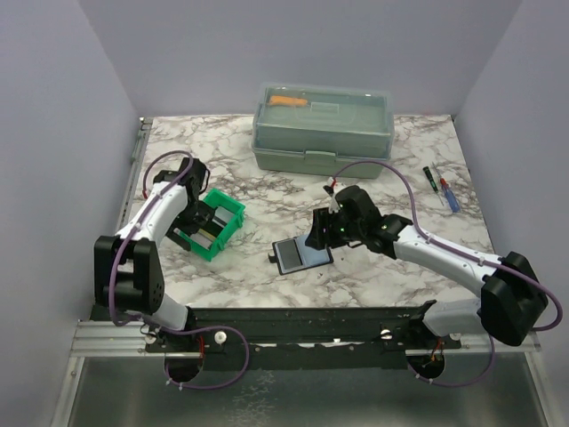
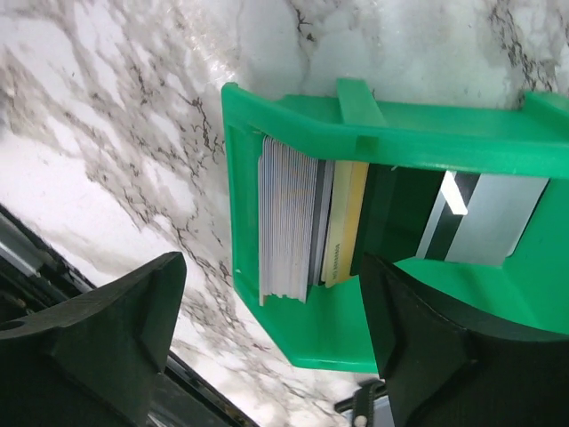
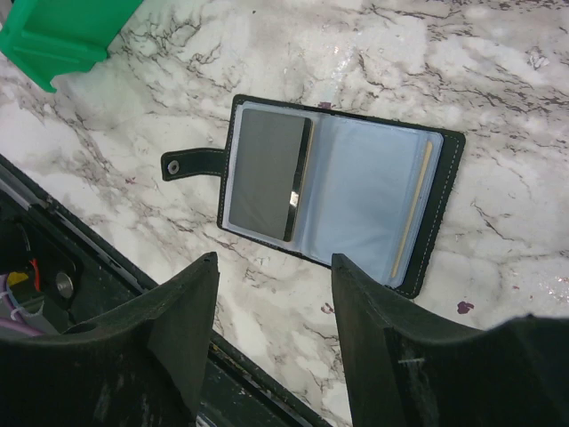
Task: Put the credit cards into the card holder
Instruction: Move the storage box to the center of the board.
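Pale lavender walls point(image 1: 293, 44) close in three sides of a white marble-patterned table point(image 1: 400, 178) veined in grey, with a metal rail along its near edge. A big grey-green lidded toolbox point(image 1: 322, 129) stands at the far side, with something orange showing at its lid.

The left arm reaches over a small green bin point(image 1: 218, 227) left of centre. The left gripper point(image 2: 271, 276) is spread wide and holds nothing. One finger shows outside the bin's end wall, the other before its open side. Whether either touches the plastic cannot be told.

The right arm hangs over the middle of the table. The right gripper point(image 3: 276, 267) stands partly spread just above the card holder point(image 3: 338, 191), pinching nothing and clear of it.

The card holder lies open and flat on the marble, between the bin and the right arm, with its strap point(image 3: 191, 165) and pale stud pointing left. A grey card point(image 3: 267, 173) sits in its left see-through pocket, and a thin yellowish edge shows in the right pocket.

The credit cards point(image 2: 293, 222) stand on edge in a stack at one end of the bin, grey-silver ones beside a yellowish one. Another silver card point(image 2: 498, 218) leans further along.

Two pens point(image 1: 442, 189) lie near the right edge.
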`<action>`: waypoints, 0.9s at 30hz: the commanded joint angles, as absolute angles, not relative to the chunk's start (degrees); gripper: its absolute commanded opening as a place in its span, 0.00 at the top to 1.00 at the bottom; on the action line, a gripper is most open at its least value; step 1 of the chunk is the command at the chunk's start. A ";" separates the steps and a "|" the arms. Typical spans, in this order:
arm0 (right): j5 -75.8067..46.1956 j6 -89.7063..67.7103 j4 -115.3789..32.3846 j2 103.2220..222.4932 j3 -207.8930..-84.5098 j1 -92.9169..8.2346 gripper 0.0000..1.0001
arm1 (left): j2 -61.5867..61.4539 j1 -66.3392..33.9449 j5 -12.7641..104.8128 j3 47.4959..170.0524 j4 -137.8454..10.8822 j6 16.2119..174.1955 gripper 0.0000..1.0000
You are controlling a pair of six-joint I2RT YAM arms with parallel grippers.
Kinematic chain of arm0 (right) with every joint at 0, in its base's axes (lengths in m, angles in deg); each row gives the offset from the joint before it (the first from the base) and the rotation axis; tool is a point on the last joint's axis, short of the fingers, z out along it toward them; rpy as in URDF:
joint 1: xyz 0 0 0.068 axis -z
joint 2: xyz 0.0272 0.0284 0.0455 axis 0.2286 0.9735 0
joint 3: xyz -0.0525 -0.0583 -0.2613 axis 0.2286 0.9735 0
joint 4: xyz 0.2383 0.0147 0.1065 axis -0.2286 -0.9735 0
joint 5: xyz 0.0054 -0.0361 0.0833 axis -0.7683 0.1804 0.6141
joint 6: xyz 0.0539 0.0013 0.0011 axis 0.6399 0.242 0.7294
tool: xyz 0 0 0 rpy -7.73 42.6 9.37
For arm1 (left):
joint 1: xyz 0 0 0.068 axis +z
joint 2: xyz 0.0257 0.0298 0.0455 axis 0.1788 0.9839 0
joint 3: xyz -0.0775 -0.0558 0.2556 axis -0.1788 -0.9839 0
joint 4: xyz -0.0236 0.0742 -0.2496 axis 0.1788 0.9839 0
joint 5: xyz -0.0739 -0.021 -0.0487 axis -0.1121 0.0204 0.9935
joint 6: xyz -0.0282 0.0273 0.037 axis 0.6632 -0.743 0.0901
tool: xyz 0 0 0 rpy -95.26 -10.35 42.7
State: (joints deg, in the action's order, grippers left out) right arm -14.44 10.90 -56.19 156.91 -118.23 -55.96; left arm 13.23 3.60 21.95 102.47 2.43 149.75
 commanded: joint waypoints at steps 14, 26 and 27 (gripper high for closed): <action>-10.69 8.26 -58.64 162.08 -123.93 -55.91 0.43 | -1.75 1.77 36.89 99.04 -19.67 117.89 0.17; -11.66 8.80 -62.19 161.08 -126.28 -55.93 0.43 | 16.00 1.43 37.21 108.74 -21.67 132.35 0.16; -11.71 8.89 -62.36 160.63 -126.13 -55.93 0.43 | 17.52 1.17 37.66 109.40 -21.98 132.23 0.18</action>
State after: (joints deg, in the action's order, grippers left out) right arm -11.51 9.10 -59.67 161.83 -124.83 -55.96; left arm 13.34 1.66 38.21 106.47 -21.22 127.24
